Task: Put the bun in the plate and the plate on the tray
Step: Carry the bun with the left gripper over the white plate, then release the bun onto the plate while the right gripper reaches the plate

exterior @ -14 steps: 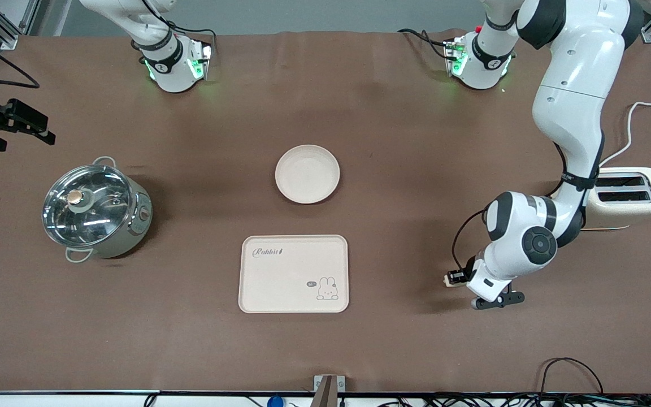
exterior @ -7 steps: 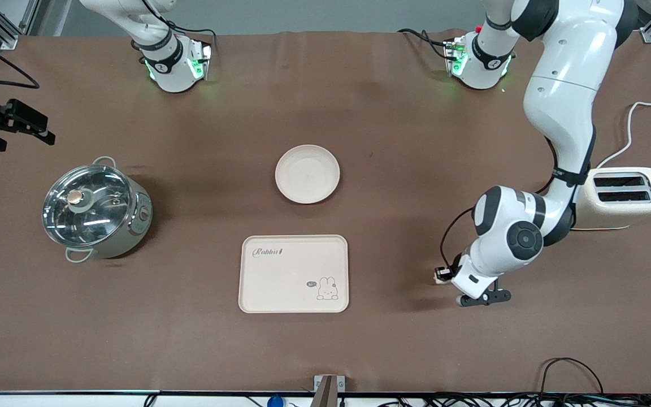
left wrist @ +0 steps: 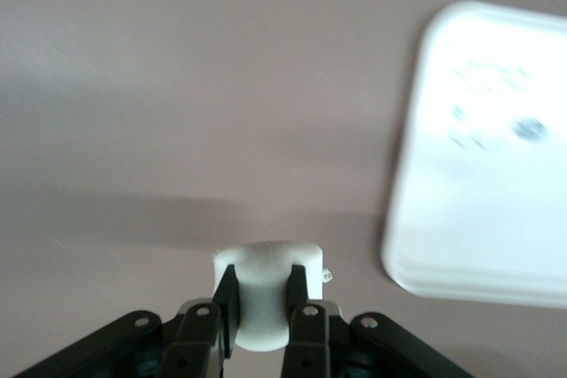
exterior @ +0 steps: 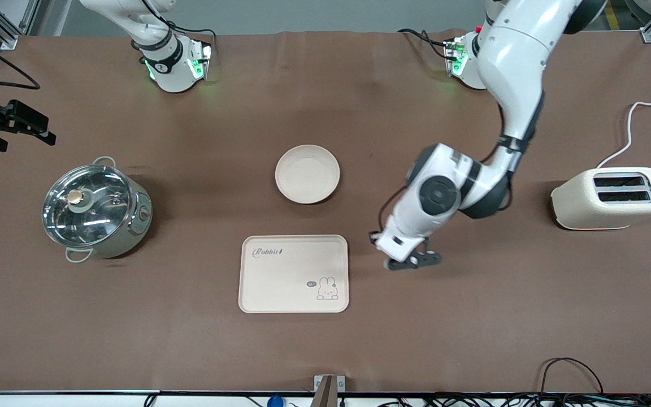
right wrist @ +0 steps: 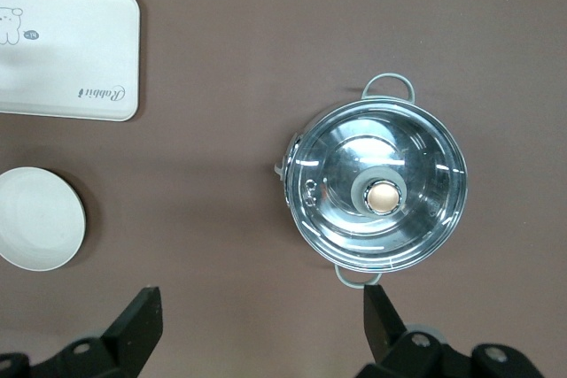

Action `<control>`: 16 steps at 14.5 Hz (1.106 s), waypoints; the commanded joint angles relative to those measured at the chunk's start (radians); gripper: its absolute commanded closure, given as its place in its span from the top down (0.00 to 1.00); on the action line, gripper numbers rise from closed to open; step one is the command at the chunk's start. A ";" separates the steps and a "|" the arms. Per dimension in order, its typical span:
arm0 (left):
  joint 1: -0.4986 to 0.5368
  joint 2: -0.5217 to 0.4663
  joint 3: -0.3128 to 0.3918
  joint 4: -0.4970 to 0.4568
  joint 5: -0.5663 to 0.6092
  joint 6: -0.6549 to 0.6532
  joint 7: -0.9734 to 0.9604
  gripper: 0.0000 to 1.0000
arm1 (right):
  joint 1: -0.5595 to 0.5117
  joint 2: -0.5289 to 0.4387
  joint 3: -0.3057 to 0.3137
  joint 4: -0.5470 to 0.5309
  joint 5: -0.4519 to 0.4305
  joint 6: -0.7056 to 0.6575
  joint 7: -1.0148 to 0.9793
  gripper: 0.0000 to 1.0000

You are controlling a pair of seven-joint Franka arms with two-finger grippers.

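Observation:
My left gripper (exterior: pixel 413 261) is shut on the bun (left wrist: pixel 266 265), a small cream-white lump pinched between the black fingers (left wrist: pixel 225 297). It hangs over bare table just beside the tray (exterior: pixel 294 273), toward the left arm's end. The bun is hidden under the hand in the front view. The tray, with Rabbit lettering and a rabbit drawing, also shows in the left wrist view (left wrist: pixel 487 157). The round plate (exterior: pixel 307 173) lies empty, farther from the front camera than the tray. My right gripper (exterior: pixel 17 125) is open and waits high over the right arm's end of the table.
A steel pot with a glass lid (exterior: pixel 95 208) stands toward the right arm's end and shows in the right wrist view (right wrist: pixel 376 185). A cream toaster (exterior: pixel 613 198) with a white cable stands at the left arm's end.
My left arm has swung with the bun from near the toaster toward the tray, uncovering the toaster. The right arm, plate and tray have not moved.

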 commanded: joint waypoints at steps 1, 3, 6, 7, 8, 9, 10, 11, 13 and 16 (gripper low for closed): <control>-0.046 -0.042 -0.028 -0.038 -0.007 -0.013 -0.109 0.27 | -0.027 0.004 0.001 -0.004 0.021 -0.001 -0.017 1.00; -0.054 -0.047 -0.108 -0.061 -0.004 -0.012 -0.191 0.27 | -0.027 0.004 0.000 -0.007 0.021 -0.010 -0.017 1.00; -0.154 -0.042 -0.122 -0.081 0.003 -0.001 -0.319 0.27 | -0.030 0.012 0.001 -0.019 0.021 -0.010 -0.019 1.00; -0.169 -0.039 -0.124 -0.093 0.003 0.008 -0.339 0.27 | -0.040 0.014 0.000 -0.021 0.022 -0.008 -0.034 1.00; -0.189 -0.040 -0.125 -0.121 0.003 0.048 -0.356 0.27 | -0.047 0.024 0.000 -0.021 0.022 -0.007 -0.066 1.00; -0.200 -0.040 -0.125 -0.156 0.003 0.100 -0.371 0.27 | -0.047 0.026 0.000 -0.021 0.022 -0.007 -0.073 1.00; -0.211 -0.040 -0.125 -0.187 0.003 0.158 -0.383 0.28 | -0.044 0.026 0.000 -0.022 0.022 -0.008 -0.071 1.00; -0.224 -0.034 -0.124 -0.219 0.003 0.218 -0.387 0.28 | -0.044 0.026 0.000 -0.030 0.022 -0.010 -0.067 1.00; -0.247 -0.010 -0.122 -0.238 0.003 0.292 -0.394 0.30 | -0.042 0.026 0.001 -0.033 0.022 0.002 -0.062 1.00; -0.258 0.015 -0.122 -0.239 0.005 0.320 -0.399 0.34 | -0.044 0.023 0.003 -0.033 0.042 0.004 -0.036 1.00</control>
